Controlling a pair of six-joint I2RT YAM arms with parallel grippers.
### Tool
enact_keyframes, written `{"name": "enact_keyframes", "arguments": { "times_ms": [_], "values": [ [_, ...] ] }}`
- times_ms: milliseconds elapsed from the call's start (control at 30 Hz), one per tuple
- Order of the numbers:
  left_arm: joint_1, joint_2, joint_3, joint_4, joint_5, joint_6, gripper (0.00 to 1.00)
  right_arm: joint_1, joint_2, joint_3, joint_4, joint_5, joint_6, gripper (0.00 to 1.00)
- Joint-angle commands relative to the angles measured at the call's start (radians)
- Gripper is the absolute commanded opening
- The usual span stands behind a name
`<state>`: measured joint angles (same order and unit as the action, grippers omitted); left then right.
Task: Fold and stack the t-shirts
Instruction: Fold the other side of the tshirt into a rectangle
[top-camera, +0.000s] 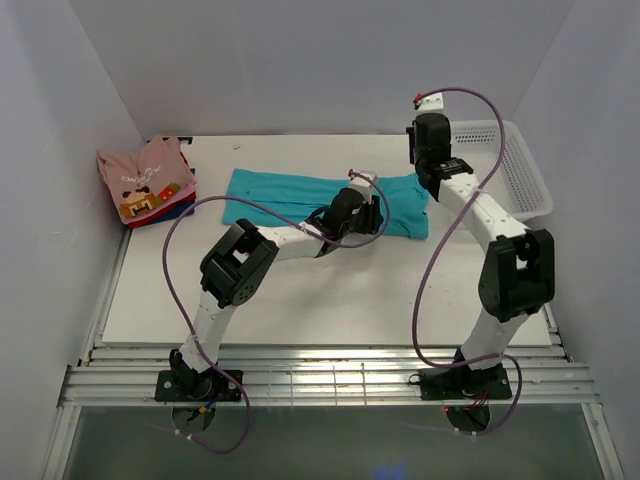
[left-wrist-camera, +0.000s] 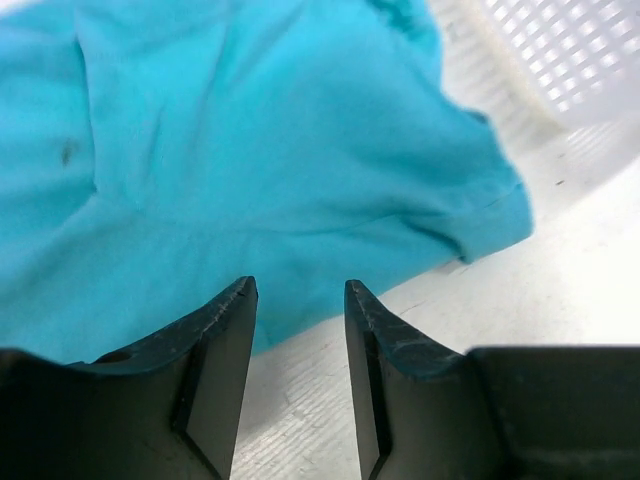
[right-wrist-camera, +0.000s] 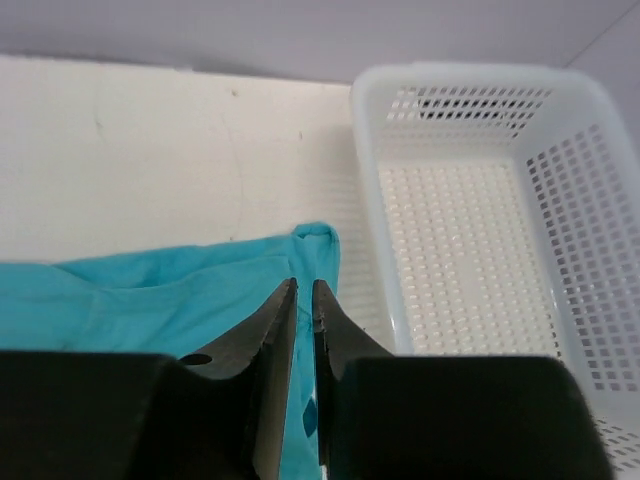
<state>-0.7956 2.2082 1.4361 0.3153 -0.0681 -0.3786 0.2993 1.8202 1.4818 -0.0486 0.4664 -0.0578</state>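
Note:
A teal t-shirt (top-camera: 300, 195) lies folded into a long strip across the far half of the table. My left gripper (top-camera: 370, 205) hovers over its near edge towards the right end. In the left wrist view its jaws (left-wrist-camera: 298, 285) stand open with bare table between them and the teal cloth (left-wrist-camera: 250, 150) just beyond the tips. My right gripper (top-camera: 422, 180) is at the shirt's right end. Its jaws (right-wrist-camera: 303, 283) are parted by a narrow slit, and teal cloth (right-wrist-camera: 150, 290) shows through it. A pile of folded t-shirts (top-camera: 148, 180), pink with a block graphic on top, sits at the far left.
A white mesh basket (top-camera: 525, 175) stands at the far right, close to the shirt's end; its rim (right-wrist-camera: 460, 75) fills the right of the right wrist view. White walls close in the table on three sides. Purple cables loop from both arms.

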Motion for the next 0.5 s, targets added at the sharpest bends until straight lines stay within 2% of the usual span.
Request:
{"name": "enact_keyframes", "arguments": {
  "times_ms": [0, 33, 133, 200, 233, 333, 467],
  "values": [
    [-0.008, -0.195, 0.047, -0.019, -0.039, 0.075, 0.52, 0.020, -0.113, -0.026, -0.086, -0.032, 0.033, 0.18],
    [-0.007, -0.215, 0.037, -0.025, -0.108, 0.093, 0.53, 0.020, -0.128, -0.029, -0.121, -0.043, 0.045, 0.22],
    [0.009, -0.266, -0.029, -0.058, -0.244, 0.156, 0.54, 0.023, -0.128, -0.055, -0.242, -0.066, 0.108, 0.22],
    [0.042, -0.278, -0.096, -0.102, -0.297, 0.162, 0.54, 0.026, -0.124, -0.107, -0.266, -0.089, 0.140, 0.17],
    [0.055, -0.286, -0.118, -0.119, -0.320, 0.159, 0.53, 0.027, -0.121, -0.129, -0.270, -0.092, 0.151, 0.09],
    [0.105, -0.298, -0.219, -0.151, -0.410, 0.149, 0.52, 0.032, -0.105, -0.212, -0.243, -0.115, 0.185, 0.08],
    [0.166, -0.298, -0.278, -0.248, -0.501, 0.100, 0.50, 0.032, -0.064, -0.255, -0.238, -0.138, 0.214, 0.08]
  ]
}}
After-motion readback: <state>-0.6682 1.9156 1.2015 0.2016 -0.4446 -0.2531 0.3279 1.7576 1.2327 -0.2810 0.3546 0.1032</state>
